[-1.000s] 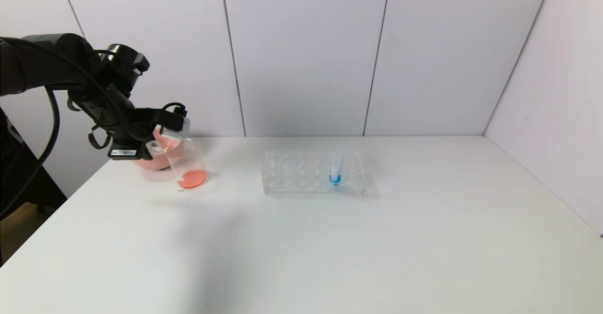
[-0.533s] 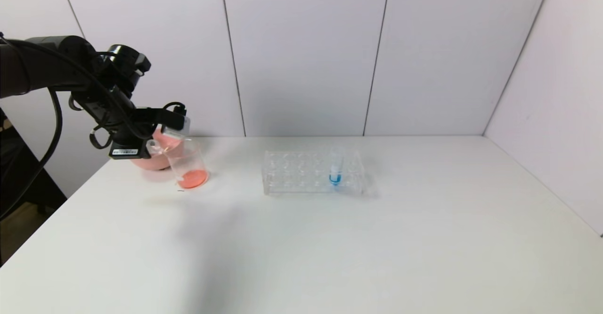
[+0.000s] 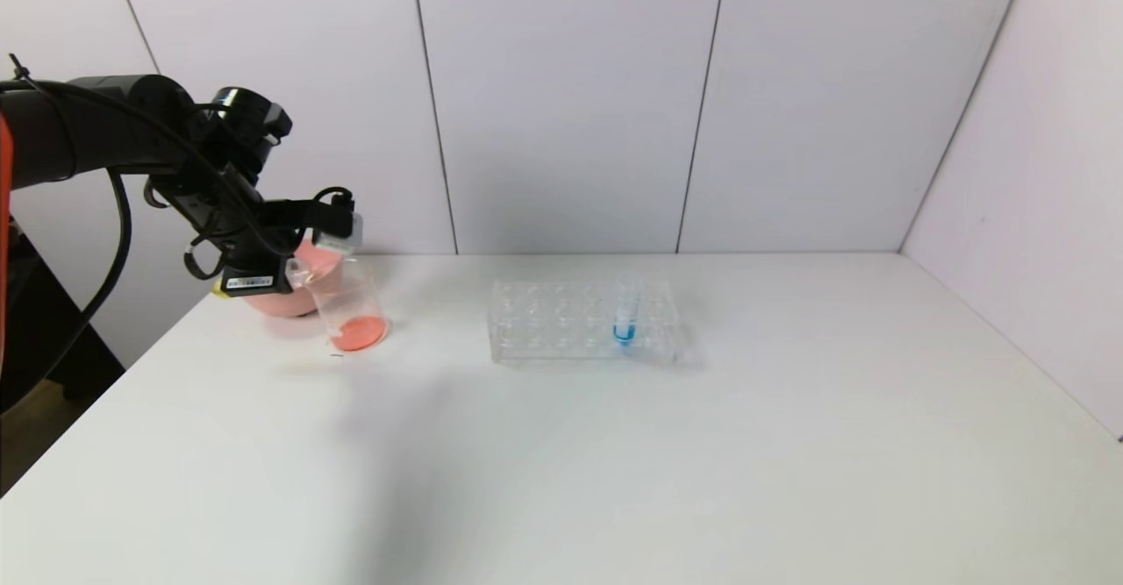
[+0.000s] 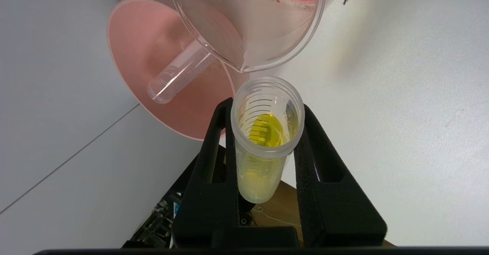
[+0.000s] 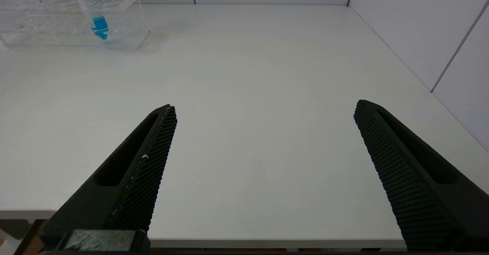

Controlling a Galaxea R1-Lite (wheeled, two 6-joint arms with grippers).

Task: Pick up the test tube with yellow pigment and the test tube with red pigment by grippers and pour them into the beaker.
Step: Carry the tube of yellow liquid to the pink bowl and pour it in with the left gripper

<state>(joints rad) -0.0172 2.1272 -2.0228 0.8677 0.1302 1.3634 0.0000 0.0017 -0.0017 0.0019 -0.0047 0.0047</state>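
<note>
My left gripper [image 3: 300, 276] is shut on the test tube with yellow pigment [image 4: 263, 140], gripping it just below its rim. The tube is tilted, with its open mouth [image 3: 293, 274] close beside the pouring lip of the beaker [image 3: 351, 304]. Yellow liquid sits inside the tube. The beaker [image 4: 259, 25] holds red-orange liquid at its bottom. No tube with red liquid shows. An empty clear tube [image 4: 175, 75] lies in the pink bowl [image 4: 153, 56]. My right gripper [image 5: 263, 111] is open and empty above the table's front edge.
The pink bowl [image 3: 281, 303] stands just behind and left of the beaker. A clear tube rack [image 3: 561, 322] in the middle of the table holds a blue-bottomed tube [image 3: 625, 313], which also shows in the right wrist view [image 5: 95, 14]. Walls close the back and right.
My left arm has shifted a little to the right, bringing the yellow tube's mouth nearer the beaker's rim. Nothing else has moved.
</note>
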